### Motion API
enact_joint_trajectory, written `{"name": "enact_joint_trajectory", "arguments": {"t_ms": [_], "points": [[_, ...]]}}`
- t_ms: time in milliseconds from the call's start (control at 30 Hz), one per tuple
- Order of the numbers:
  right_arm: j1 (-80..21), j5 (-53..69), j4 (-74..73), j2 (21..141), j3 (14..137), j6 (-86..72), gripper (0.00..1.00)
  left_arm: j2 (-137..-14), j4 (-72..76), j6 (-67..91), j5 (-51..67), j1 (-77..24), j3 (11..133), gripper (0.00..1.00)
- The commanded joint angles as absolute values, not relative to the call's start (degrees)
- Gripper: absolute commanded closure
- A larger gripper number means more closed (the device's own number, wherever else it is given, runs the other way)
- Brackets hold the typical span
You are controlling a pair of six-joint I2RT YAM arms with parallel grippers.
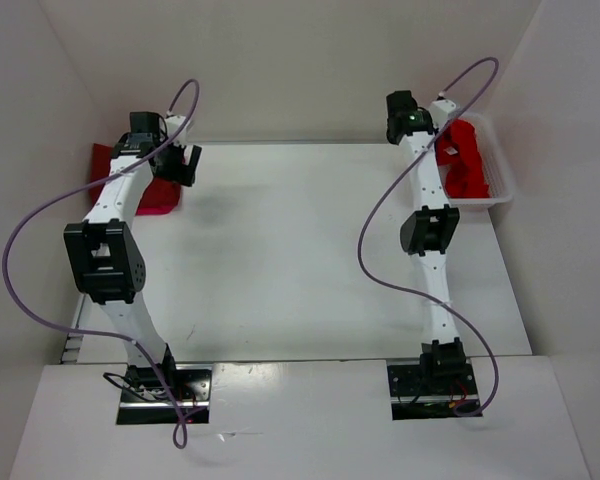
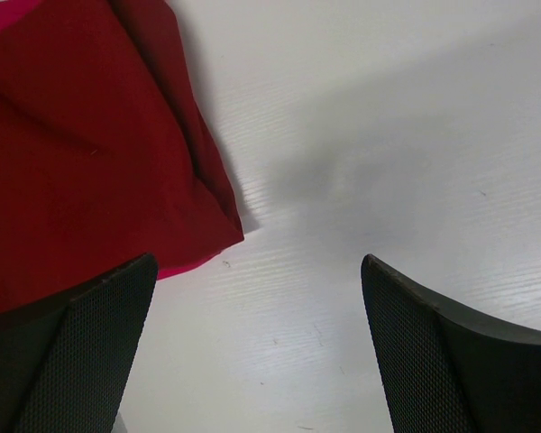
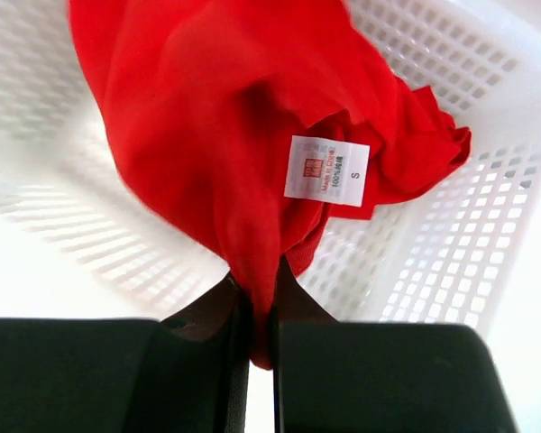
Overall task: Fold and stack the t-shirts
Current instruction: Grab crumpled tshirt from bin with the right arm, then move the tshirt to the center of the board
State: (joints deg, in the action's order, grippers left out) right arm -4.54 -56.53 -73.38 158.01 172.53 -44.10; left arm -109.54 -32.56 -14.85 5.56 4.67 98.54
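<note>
Right end effector (image 3: pixel 258 302): fingers pressed nearly together, pinching a fold of the bright red t-shirt (image 3: pixel 207 108) at lower centre of the right wrist view. The cloth runs up from the pinch into the white mesh basket (image 3: pixel 451 244), bunched, filling the upper half of that frame. White tag (image 3: pixel 326 170) faces the camera, centre right, with an "S" printed on it. In the top view the basket sits at the upper right of the frame, at the right edge of the counter (image 1: pixel 300 260), with red cloth heaped inside and the right arm reaching over it.

Left end effector (image 2: pixel 257 263): fingers spread wide, nothing between them, only bare counter below the gap. Dark maroon t-shirt (image 2: pixel 72 153) lies on the counter in the upper left of the left wrist view, its corner just beside the finger at the lower left of the frame. A pinkish t-shirt (image 2: pixel 185 266) shows beneath it as a thin edge. The top view puts this pile at the upper left of the frame, partly hidden by the left arm
</note>
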Motion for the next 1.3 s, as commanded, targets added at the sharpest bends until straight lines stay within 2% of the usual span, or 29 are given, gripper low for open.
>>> {"name": "enact_joint_trajectory", "arguments": {"t_ms": [0, 267, 467, 567, 700, 933, 1033, 1167, 1200, 1233, 1267], "points": [[-5.4, -58.8, -74.3, 150.0, 177.0, -46.1, 1.0, -105.0, -32.0, -15.3, 8.1, 4.4, 97.9, 0.0], [-12.9, -61.9, -73.7, 137.9, 179.4, -47.5, 1.0, -100.3, -32.0, -14.8, 9.9, 4.4, 97.9, 0.0], [-17.6, -57.7, -66.7, 126.3, 179.4, -36.8, 1.0, -95.2, -32.0, -14.8, 11.1, 4.4, 97.9, 0.0], [-23.8, -50.2, -61.3, 119.0, 179.4, -29.0, 1.0, -92.7, -32.5, -14.8, 12.2, 4.4, 97.4, 0.0], [-31.2, -33.8, -57.4, 112.1, 177.9, -21.7, 1.0, -90.5, -32.5, -14.2, 13.9, 4.4, 96.2, 0.0], [-49.1, -17.9, -55.5, 108.6, 168.9, -9.1, 1.0, -86.5, -32.5, -13.7, 13.8, 4.4, 93.7, 0.0], [-49.9, -20.5, -56.2, 108.6, 167.9, -9.1, 1.0, -85.9, -32.0, -13.7, 12.4, 4.4, 93.1, 0.0], [-49.2, -33.2, -56.2, 109.4, 166.0, -12.8, 1.0, -85.9, -31.5, -13.7, 10.3, 4.4, 93.1, 0.0], [-48.3, -35.5, -56.9, 110.3, 165.5, -14.2, 0.01, -85.9, -31.5, -13.7, 10.3, 4.4, 93.1, 0.0], [-47.2, -37.7, -57.7, 111.0, 165.5, -16.0, 0.97, -85.9, -31.5, -13.7, 10.3, 4.4, 93.1, 0.0], [-44.2, -39.2, -60.4, 112.6, 165.0, -17.9, 0.98, -85.9, -31.5, -13.7, 10.3, 4.4, 93.1, 0.0]]}}
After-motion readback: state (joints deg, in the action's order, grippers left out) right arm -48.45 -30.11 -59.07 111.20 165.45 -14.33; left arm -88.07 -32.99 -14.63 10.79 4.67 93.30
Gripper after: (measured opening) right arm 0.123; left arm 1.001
